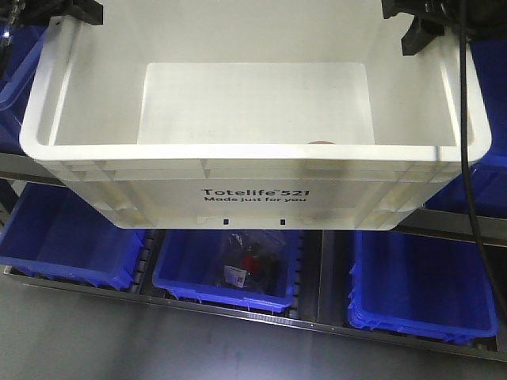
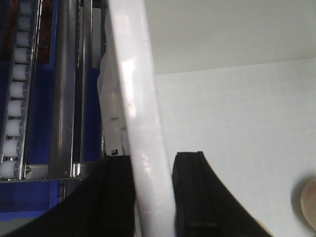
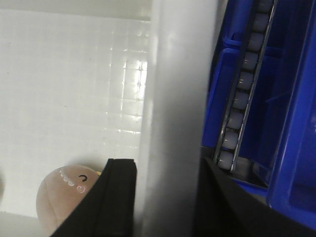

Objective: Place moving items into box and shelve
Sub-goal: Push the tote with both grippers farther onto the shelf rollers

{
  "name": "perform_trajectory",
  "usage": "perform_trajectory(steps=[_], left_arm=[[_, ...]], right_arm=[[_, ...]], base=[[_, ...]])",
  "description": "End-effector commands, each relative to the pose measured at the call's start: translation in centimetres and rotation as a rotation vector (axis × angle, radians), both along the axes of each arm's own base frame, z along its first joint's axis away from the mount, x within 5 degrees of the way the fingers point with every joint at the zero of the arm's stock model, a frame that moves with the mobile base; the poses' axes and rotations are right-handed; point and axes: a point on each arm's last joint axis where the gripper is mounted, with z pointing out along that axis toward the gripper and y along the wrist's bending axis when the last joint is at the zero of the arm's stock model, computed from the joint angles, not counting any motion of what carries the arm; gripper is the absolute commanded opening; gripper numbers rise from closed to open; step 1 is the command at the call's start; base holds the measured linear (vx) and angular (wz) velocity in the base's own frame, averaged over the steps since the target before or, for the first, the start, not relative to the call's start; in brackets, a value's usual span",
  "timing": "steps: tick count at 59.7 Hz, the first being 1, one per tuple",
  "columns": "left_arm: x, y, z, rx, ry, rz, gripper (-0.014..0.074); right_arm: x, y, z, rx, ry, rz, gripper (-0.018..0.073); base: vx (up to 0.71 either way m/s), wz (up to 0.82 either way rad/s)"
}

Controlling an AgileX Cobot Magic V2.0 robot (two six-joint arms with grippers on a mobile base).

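Jaws of the left gripper [image 2: 153, 197] and right gripper [image 3: 168, 197] each pinch a side wall of the box [image 1: 253, 194], which hangs above the blue bins [image 1: 420, 285] with a pinkish-brown ball [image 3: 64, 192] inside, so shelving apparently remains.

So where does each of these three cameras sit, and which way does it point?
Front view: high on the robot, looking forward and down at the white crate, blue bins beyond; left gripper and right gripper show at the top corners.
Left wrist view: on the left arm, looking along the crate's left wall; its fingers straddle the rim.
Right wrist view: on the right arm, looking along the right wall, fingers astride it, pinkish-brown ball inside.
Shared: both wrist views show the crate's white floor from opposite sides.
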Motion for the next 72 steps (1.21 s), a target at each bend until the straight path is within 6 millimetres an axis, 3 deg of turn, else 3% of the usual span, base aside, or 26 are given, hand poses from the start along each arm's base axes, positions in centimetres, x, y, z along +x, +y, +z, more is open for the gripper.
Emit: perform_trajectory(steps=[1, 33, 50, 72], left_arm=[[0.0, 0.9, 3.6, 0.021, -0.264, 0.047, 0.0002], [4.6, 0.7, 1.1, 0.072, -0.382, 0.078, 0.0002], [7.3, 0.5, -0.5, 0.102, -0.455, 0.085, 0.0002], [9.5, 0.1, -1.6, 0.082, -0.548, 0.094, 0.0002]], right_arm=[[-0.2, -0.8, 3.2, 0.008, -0.215, -0.010, -0.0005], [4.3, 0.3, 0.8, 0.032, -0.307, -0.003, -0.0005], [5.7, 1.0, 0.3, 0.095, -0.363, 0.002, -0.0005], [7.1, 4.6, -1.5, 0.084, -0.408, 0.089, -0.0005]], base=[[0.00, 0.00], [0.00, 0.00], [0.00, 0.00], [0.00, 0.00]])
